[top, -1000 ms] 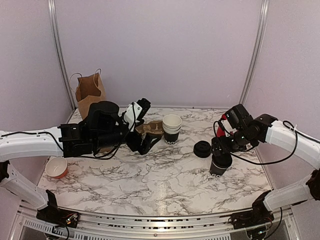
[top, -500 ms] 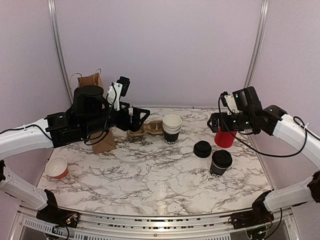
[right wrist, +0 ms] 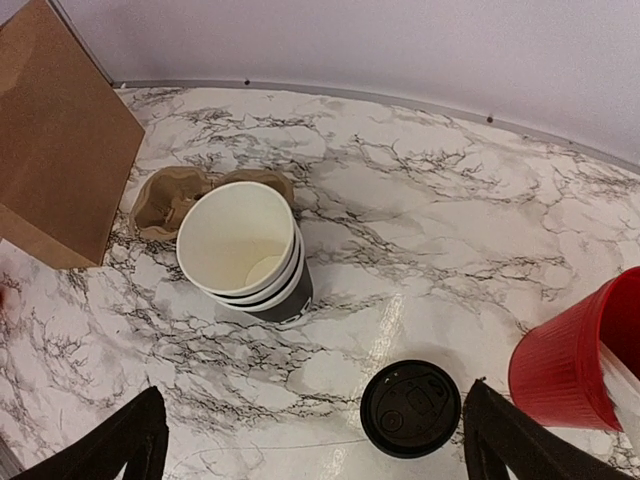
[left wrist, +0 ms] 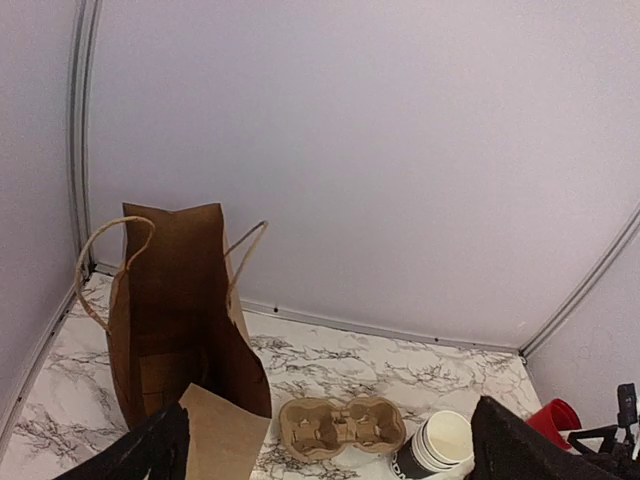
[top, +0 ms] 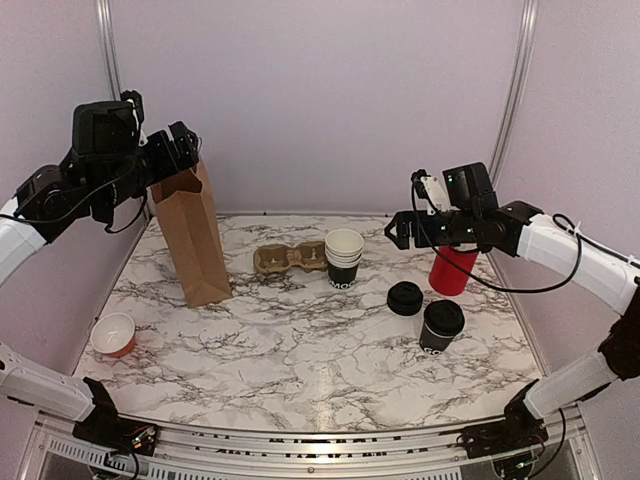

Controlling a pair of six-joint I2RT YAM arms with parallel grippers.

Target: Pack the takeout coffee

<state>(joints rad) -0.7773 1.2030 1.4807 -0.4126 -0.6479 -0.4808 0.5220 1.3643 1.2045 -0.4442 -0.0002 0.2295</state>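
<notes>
Landmark: nested stack of lidless cups (top: 343, 257), set upright near the middle of the marbled surface (top: 300, 350).
Takeout coffee (top: 441, 326): stood upright on the surface with its lid on, right of the stack and nearer the arm bases; touched by nothing.
Loose black lid (top: 405, 298): laid flat between the stack and the coffee, just beside the coffee.
Red cup (top: 452, 268): stood right of the stack, behind the coffee.
Cup carrier (top: 287, 259): laid just beside the stack's left side.
Paper bag (top: 194, 235): stood upright, well left of the stack, beyond the carrier.
Left jaws: spread wide, nothing gripped; carried high on the left arm (top: 95, 165), by the bag's top edge.
Right jaws: spread wide, nothing gripped; held in the air on the right arm (top: 570, 255), right of the stack and above the loose lid.
</notes>
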